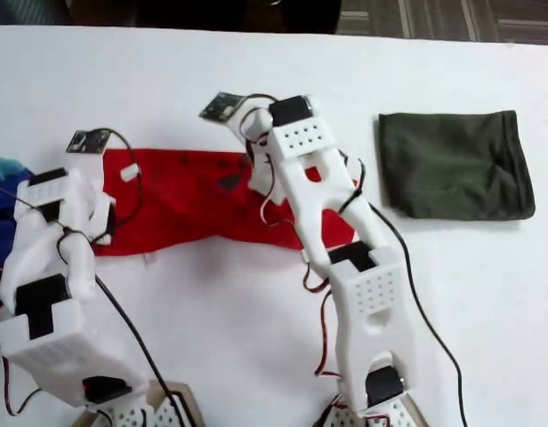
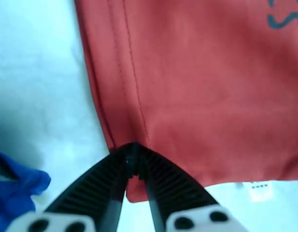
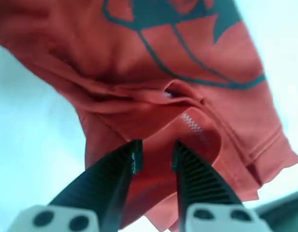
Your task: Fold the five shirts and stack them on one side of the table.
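A red shirt (image 1: 185,200) lies folded into a long strip across the middle of the white table (image 1: 256,71). My left gripper (image 1: 107,213) is at the strip's left end; in the left wrist view the gripper (image 2: 132,162) is shut on the seamed edge of the red shirt (image 2: 202,96). My right gripper (image 1: 254,181) hangs over the right part of the shirt. In the right wrist view it (image 3: 156,155) stands open just above a puckered fold of the red shirt (image 3: 187,125) below the dark print.
A folded dark green shirt (image 1: 456,165) lies at the right of the table. A blue shirt (image 1: 2,191) bunches at the left edge, beside the left arm, and blue cloth (image 2: 16,186) shows by the left gripper. A white tag (image 2: 258,189) sticks out from the red hem.
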